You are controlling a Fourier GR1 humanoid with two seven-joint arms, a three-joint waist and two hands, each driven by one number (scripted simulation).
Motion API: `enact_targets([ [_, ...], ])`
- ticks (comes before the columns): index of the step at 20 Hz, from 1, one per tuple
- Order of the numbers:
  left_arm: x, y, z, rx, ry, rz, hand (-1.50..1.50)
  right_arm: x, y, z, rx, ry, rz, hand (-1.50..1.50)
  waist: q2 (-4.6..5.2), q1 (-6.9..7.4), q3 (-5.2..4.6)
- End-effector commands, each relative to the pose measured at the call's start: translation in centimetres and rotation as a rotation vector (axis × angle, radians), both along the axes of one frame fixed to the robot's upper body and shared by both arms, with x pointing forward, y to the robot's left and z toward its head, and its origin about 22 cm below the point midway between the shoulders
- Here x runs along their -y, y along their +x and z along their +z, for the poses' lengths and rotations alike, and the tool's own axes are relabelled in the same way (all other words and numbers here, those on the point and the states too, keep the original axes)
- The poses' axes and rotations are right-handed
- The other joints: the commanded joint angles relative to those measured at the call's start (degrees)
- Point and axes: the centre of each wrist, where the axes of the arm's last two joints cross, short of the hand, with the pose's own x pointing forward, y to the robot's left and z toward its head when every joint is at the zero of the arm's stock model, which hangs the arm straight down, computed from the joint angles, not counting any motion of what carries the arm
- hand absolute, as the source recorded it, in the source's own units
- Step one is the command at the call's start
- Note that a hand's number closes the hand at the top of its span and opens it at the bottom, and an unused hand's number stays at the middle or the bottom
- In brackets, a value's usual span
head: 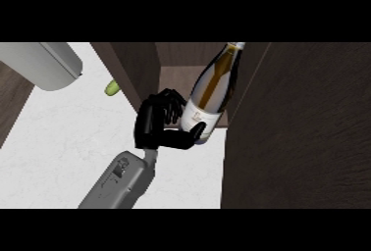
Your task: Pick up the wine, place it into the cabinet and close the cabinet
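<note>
The wine bottle (211,90) has dark glass, a gold neck and a white label. It leans with its neck up and to the right, at the mouth of the dark wooden cabinet (138,68). My left hand (156,122) is shut on the bottle's lower part: its fingers curl round the far side and the thumb presses on the label's lower part. The bottle's base is partly hidden by the thumb. The cabinet's door (304,137) stands open at the right and fills that side of the view. My right hand does not show.
A white marble counter (65,142) lies to the left and below the cabinet. A pale grey rounded object (43,63) sits at the upper left. A small green thing (112,87) lies beside the cabinet's left wall.
</note>
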Motion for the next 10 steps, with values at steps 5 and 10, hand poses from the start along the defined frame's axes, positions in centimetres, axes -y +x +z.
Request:
enact_targets([
  [5, 1.0, -0.6, -2.6, -0.05, 0.012, 0.027, 1.5, 0.8, 1.7, 1.1, 0.004, -0.002, -0.001, -1.5, -0.02, 0.34, 0.0],
  [10, 2.6, -1.1, -3.9, -0.104, 0.012, 0.041, 1.5, 0.6, 1.5, 1.4, 0.009, 0.01, 0.001, -1.5, 0.01, -0.05, -0.01],
])
